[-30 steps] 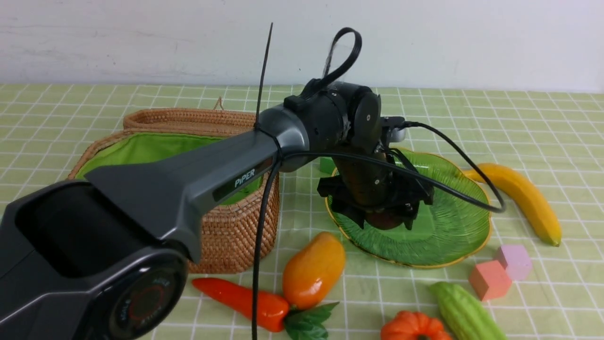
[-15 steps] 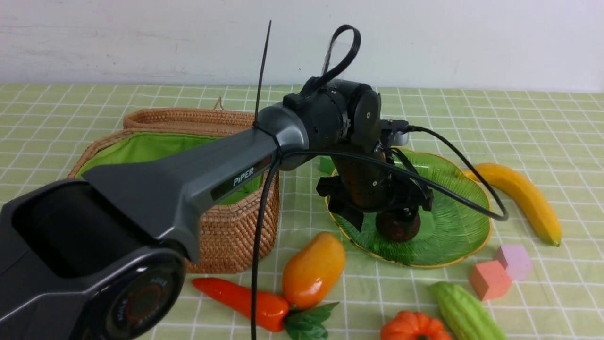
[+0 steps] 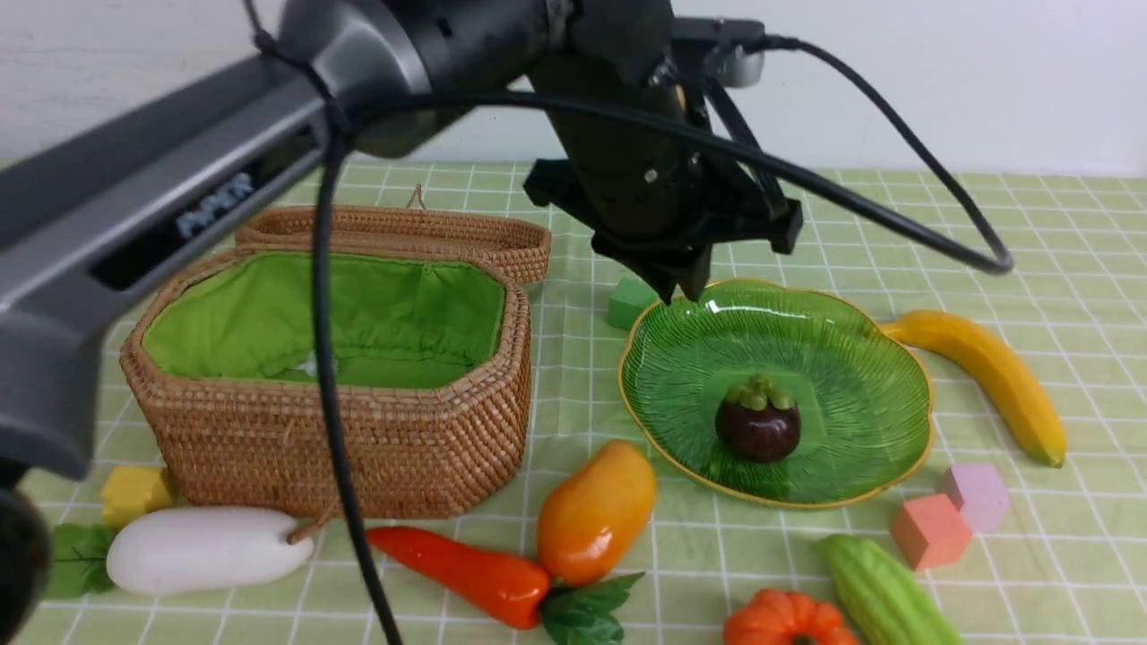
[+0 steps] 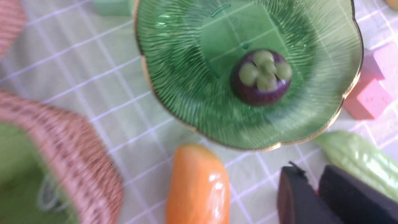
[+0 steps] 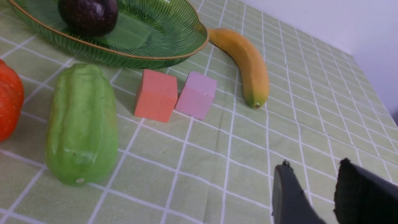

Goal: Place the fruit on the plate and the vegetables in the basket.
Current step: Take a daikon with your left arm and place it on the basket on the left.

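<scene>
Front view. INSPECTOR: Any writing legible?
ASSISTANT: Lettering on the left arm (image 3: pixel 179 206) is blurred and unreadable.
INSPECTOR: Edges and room?
ASSISTANT: A lane of checked cloth (image 3: pixel 573 376) runs 12 to 6 o'clock between the basket (image 3: pixel 358 448) and the plate (image 3: pixel 842 358), with the mango (image 3: pixel 595 511) at its 6 o'clock end. Just beside the plate's 2 o'clock rim lies the banana (image 3: pixel 986 372). An orange cube (image 3: pixel 929 530) and a pink cube (image 3: pixel 977 495) sit side by side near 5 o'clock, and a green cube (image 3: pixel 630 302) at 10 o'clock.
INSPECTOR: Tool against target?
ASSISTANT: Raised over the plate's 11 o'clock rim, the left gripper (image 3: pixel 683 285) has its jaws drawn narrow with nothing between them. Upright in the plate, the mangosteen (image 3: pixel 757 428) lies at that gripper's 5 o'clock, well apart. In the right wrist view, the right gripper (image 5: pixel 314 163) stands partly parted and empty over the cloth.
</scene>
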You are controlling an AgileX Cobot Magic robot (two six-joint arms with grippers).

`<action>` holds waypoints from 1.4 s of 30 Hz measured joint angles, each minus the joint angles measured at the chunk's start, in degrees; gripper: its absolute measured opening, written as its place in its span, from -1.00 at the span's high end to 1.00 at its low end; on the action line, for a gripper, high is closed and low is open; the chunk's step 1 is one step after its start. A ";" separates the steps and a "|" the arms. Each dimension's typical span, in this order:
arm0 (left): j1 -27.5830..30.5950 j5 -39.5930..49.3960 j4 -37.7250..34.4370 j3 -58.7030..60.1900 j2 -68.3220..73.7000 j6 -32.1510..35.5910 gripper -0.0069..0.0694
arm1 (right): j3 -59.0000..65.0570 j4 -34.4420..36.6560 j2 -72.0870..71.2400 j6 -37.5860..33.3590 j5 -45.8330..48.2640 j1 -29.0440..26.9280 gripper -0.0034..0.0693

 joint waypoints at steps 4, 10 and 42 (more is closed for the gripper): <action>0.00 1.14 1.90 1.52 -5.35 0.00 0.85 | 0.00 0.00 0.00 0.00 0.00 0.00 0.25; 0.14 1.05 3.02 12.41 -14.64 0.00 0.85 | 0.00 0.00 0.00 0.00 0.00 0.00 0.25; 38.62 -18.11 -8.02 71.49 -40.42 -13.01 0.32 | 0.00 0.00 0.00 -0.05 0.00 0.00 0.25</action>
